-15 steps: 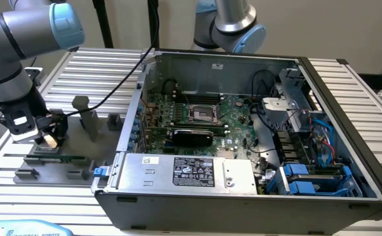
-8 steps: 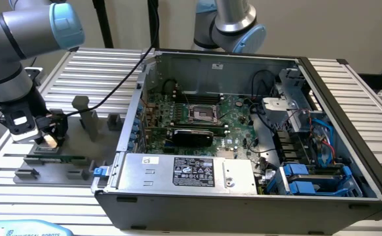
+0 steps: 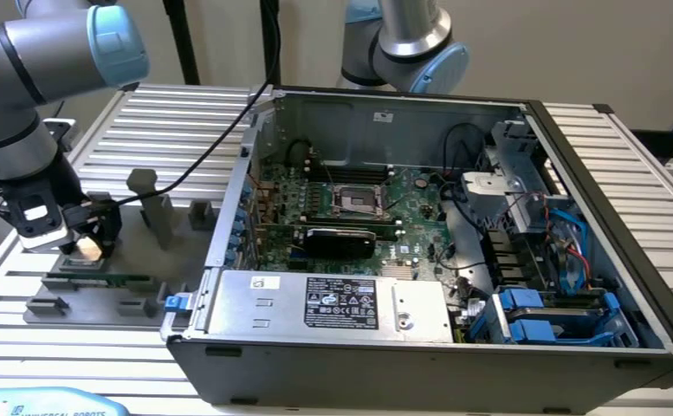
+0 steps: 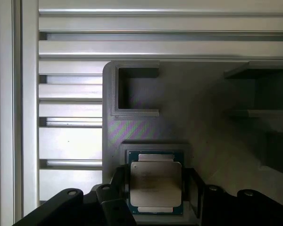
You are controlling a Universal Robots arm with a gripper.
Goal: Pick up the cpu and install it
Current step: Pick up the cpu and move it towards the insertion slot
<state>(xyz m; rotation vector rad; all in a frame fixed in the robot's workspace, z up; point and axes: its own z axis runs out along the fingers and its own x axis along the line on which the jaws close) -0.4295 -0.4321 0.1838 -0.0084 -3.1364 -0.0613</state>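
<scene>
The cpu (image 4: 155,183), a flat square chip with a shiny silver top on a green board, lies in a shallow pocket of the grey fixture plate (image 4: 198,122). My gripper (image 4: 155,190) straddles it, with one dark finger (image 4: 119,182) beside one side and the other finger (image 4: 192,186) beside the opposite side, not yet closed on it. At the exterior view's left my gripper (image 3: 87,243) is low over the fixture plate (image 3: 105,303), with the tan cpu (image 3: 86,250) between its fingertips. The empty cpu socket (image 3: 356,201) sits on the motherboard inside the open computer case (image 3: 613,260).
A long green memory stick (image 3: 100,280) lies on the fixture near my gripper. Grey upright fixture blocks (image 3: 152,204) stand beside it. A second arm's base (image 3: 411,43) rises behind the case. Cables, a power supply (image 3: 336,303) and blue drive bays (image 3: 544,316) crowd the case.
</scene>
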